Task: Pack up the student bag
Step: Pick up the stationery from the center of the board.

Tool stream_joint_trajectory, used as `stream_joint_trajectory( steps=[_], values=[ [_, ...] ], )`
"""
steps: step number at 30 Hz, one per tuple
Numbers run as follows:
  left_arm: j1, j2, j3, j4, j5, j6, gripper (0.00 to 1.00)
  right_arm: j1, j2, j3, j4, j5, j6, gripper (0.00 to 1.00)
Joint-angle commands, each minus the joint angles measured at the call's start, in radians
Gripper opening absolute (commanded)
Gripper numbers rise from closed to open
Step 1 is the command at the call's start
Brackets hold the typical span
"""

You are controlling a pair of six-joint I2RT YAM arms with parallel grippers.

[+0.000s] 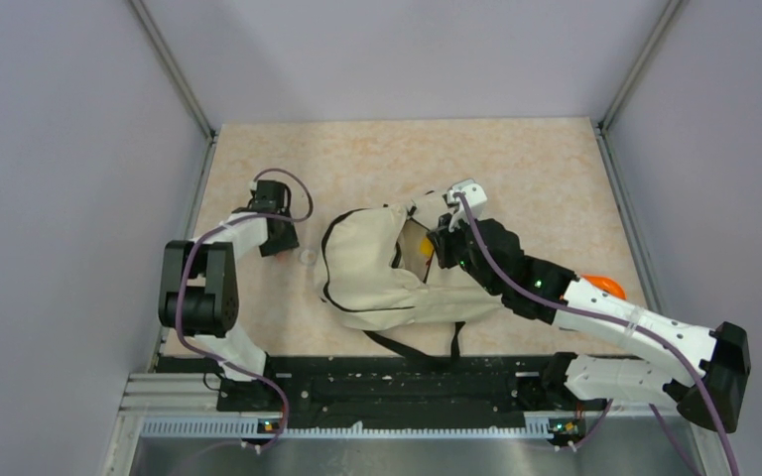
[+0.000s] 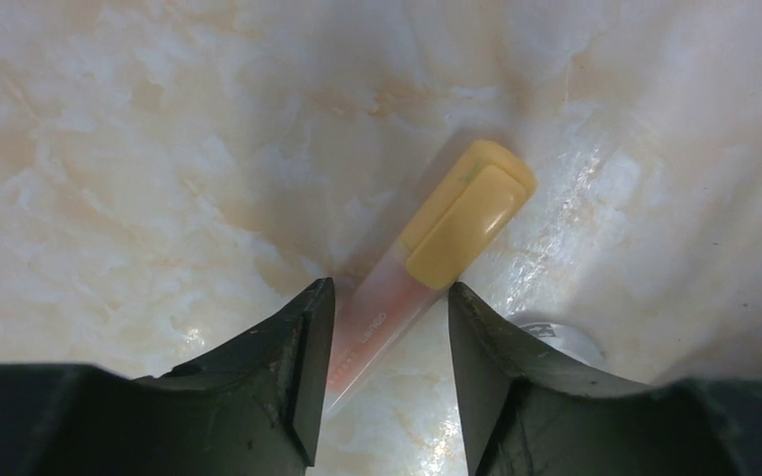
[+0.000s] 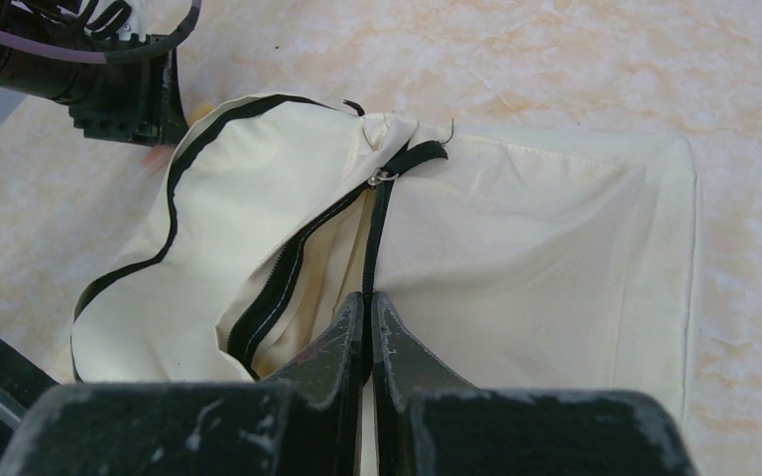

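The student bag (image 1: 367, 268), cream fabric with black zip and straps, lies in the middle of the table with its mouth open. My right gripper (image 3: 369, 302) is shut on the bag's (image 3: 526, 238) zipper edge and holds the opening up. Left of the bag, my left gripper (image 2: 389, 297) is down at the table with its jaws apart on either side of a pen (image 2: 427, 258). The pen has a translucent pink body and a yellow cap, and lies flat and slanted. Its body is close against the left finger (image 2: 303, 337), with a gap to the right one.
A small round silvery thing (image 2: 561, 337) lies just right of the left gripper. An orange object (image 1: 603, 286) sits behind the right arm. Something yellow (image 1: 423, 246) shows inside the bag's mouth. Black straps (image 1: 407, 347) trail toward the near rail. Walls close in the table.
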Motion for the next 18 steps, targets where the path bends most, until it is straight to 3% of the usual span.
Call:
stream_joint_trajectory(
  steps=[1,12,18],
  values=[
    [0.007,0.021,0.047,-0.02,0.022,-0.011,0.48,0.002,-0.026,0.024,0.103,0.019,-0.013,0.0],
    [0.007,0.001,0.027,-0.039,-0.013,-0.026,0.29,0.002,-0.027,0.023,0.104,0.019,-0.009,0.0],
    [0.007,-0.133,-0.038,-0.003,-0.026,-0.039,0.2,0.003,-0.029,0.023,0.103,0.019,-0.009,0.0]
  ],
)
